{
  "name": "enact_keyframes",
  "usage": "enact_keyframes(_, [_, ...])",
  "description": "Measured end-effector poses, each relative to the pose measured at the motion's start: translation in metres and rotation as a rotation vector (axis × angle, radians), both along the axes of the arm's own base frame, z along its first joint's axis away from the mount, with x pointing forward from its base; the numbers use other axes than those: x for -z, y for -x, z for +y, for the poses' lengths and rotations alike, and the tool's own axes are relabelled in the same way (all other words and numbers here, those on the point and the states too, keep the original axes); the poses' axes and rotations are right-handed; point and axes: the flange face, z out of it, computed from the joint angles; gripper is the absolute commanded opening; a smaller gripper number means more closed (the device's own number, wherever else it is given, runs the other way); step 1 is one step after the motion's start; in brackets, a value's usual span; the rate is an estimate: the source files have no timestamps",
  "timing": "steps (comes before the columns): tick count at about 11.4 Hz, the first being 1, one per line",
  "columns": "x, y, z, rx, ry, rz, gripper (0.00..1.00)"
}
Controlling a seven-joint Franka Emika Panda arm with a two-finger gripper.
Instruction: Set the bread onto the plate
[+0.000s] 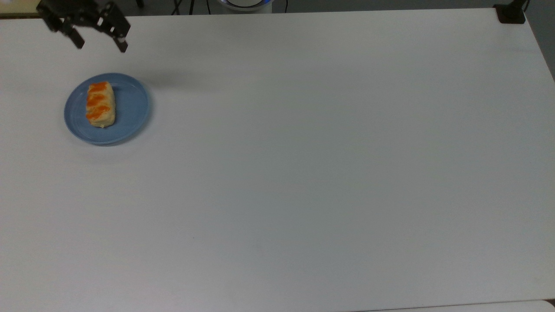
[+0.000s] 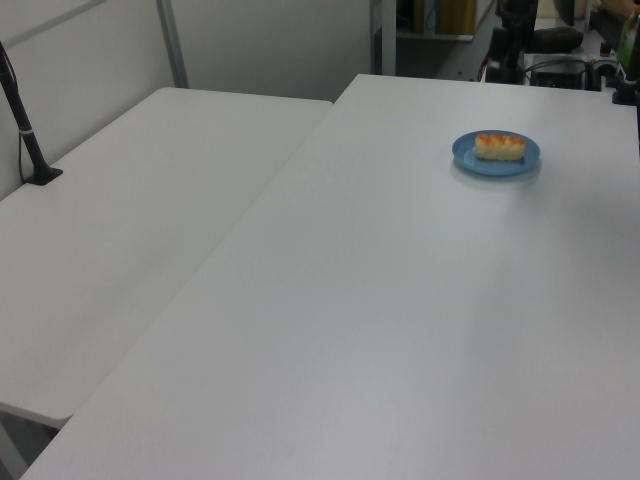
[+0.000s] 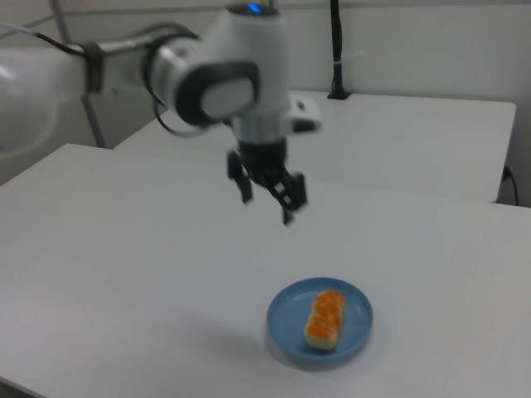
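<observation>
The bread (image 1: pixel 100 104), a pale-yellow loaf with orange-brown bumps, lies flat on the light-blue plate (image 1: pixel 130 112) at the top view's left. The same bread (image 2: pixel 499 146) on the plate (image 2: pixel 470 155) sits far back in the left view. In the right view the bread (image 3: pixel 324 318) rests on the plate (image 3: pixel 358 319) near the bottom. My gripper (image 1: pixel 100 44) hangs open and empty high above the table, beyond the plate's far side; in the right view the gripper (image 3: pixel 267 208) is well above the plate with its black fingers spread.
The white table (image 1: pixel 303 151) stretches wide to the top view's right of the plate. A black clamp base (image 1: pixel 511 15) sits at the far right corner. A second white table (image 2: pixel 130 200) adjoins on the left view's left, with a black post (image 2: pixel 25 130).
</observation>
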Motion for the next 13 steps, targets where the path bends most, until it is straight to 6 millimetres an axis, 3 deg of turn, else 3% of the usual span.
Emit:
enact_keyframes(2, [-0.053,0.003,0.060,0.135,-0.010,-0.032,1.00])
enact_keyframes(3, [-0.069,0.006,0.081,0.172,-0.017,-0.043,1.00])
enact_keyframes(6, [-0.092,0.015,0.126,0.161,-0.027,-0.042,1.00])
enact_keyframes(13, [-0.087,0.007,0.140,-0.061,0.107,-0.039,1.00])
